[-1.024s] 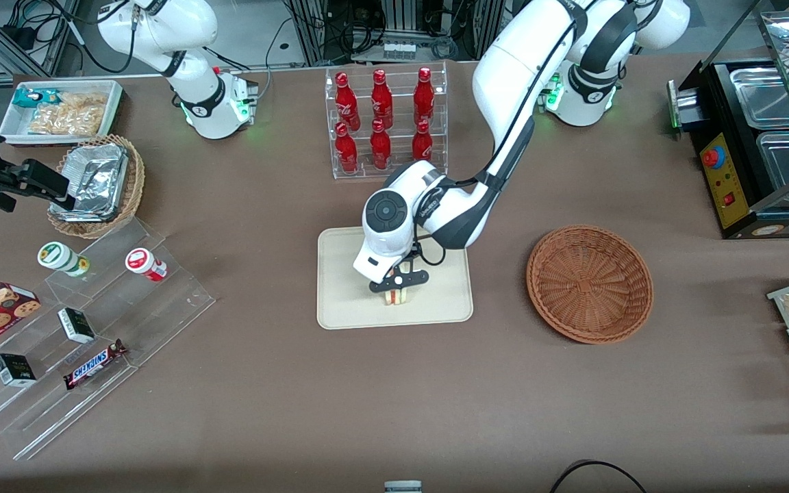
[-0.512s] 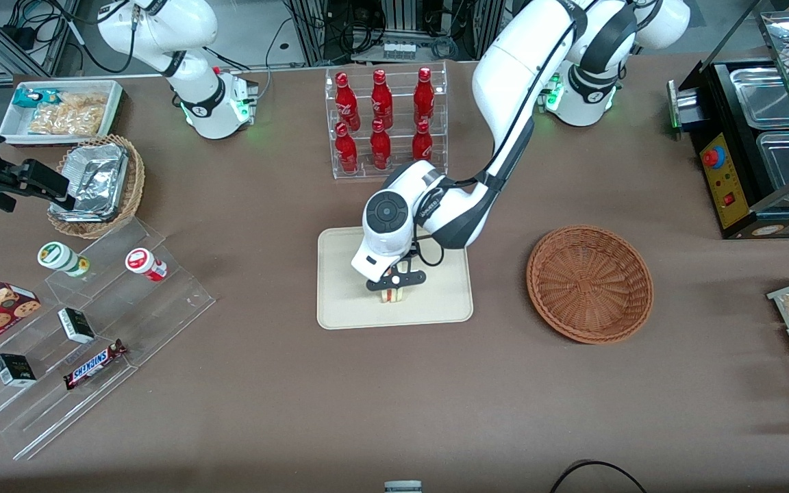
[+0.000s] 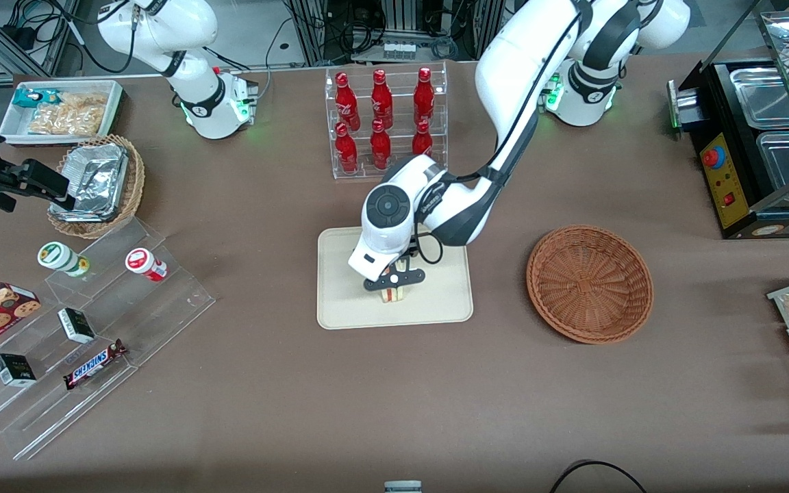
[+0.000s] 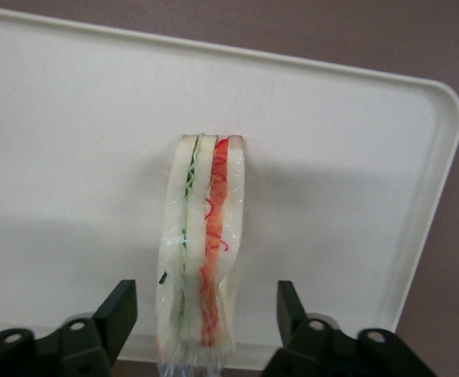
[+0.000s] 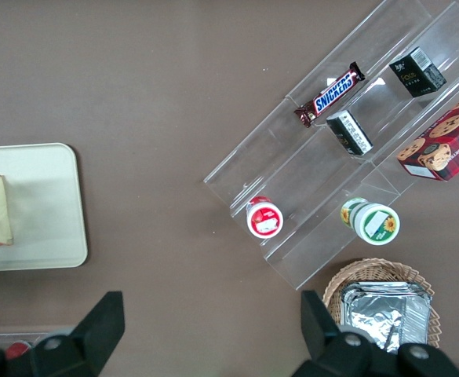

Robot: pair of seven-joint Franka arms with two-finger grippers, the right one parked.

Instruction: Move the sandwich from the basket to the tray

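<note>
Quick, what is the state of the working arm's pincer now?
Left arm's pincer: open, fingers clear on both sides of the sandwich, which stands on the tray; holding nothing.

We see a robotics lab dressed as a snack shop: cable-laden equipment racks [image 3: 394,27] edge a brown table [image 3: 394,397] bearing an acrylic bottle rack [image 3: 386,122], tiered snack shelves [image 3: 86,335], and the gripper [image 3: 394,282] above the tray [image 3: 340,287].
</note>
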